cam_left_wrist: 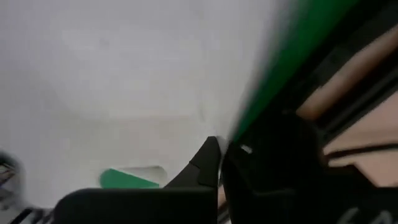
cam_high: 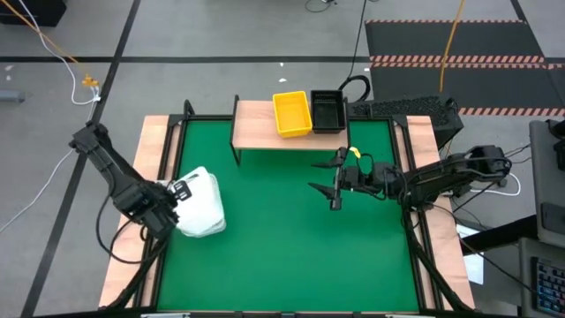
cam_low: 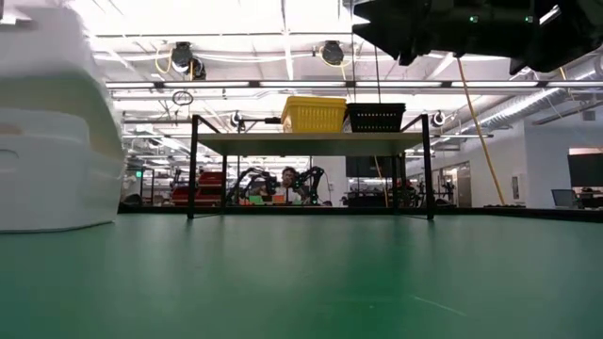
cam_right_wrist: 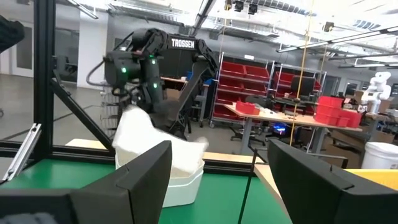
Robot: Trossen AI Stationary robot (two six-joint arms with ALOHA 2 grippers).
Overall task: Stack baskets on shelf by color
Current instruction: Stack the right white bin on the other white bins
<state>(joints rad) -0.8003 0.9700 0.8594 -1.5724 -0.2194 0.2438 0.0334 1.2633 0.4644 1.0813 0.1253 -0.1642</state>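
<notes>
Two white baskets sit at the table's left: one (cam_right_wrist: 180, 177) rests flat on the green mat, and the other (cam_right_wrist: 146, 140) tilts on top of it. They also show in the high view (cam_high: 201, 205) and the low view (cam_low: 52, 122). My left gripper (cam_high: 170, 196) is shut on the upper white basket at its left side. A yellow basket (cam_high: 292, 113) and a black basket (cam_high: 327, 110) stand side by side on the wooden shelf (cam_high: 256, 124). My right gripper (cam_high: 325, 177) hangs open and empty above the mat, right of centre. My left gripper holds the upper white basket by its wall nearest the table's left edge (cam_left_wrist: 186, 130), coming from the left and slanting down. One dark finger (cam_left_wrist: 205, 165) lies against the white wall; the other is too blurred to place. The basket sits tilted, its lower end on the other white basket.
The shelf stands at the far middle of the mat on thin black legs (cam_low: 192, 169), with bare board left of the yellow basket. The mat (cam_high: 265, 238) is open between the arms. Wooden borders and black frame bars edge the table.
</notes>
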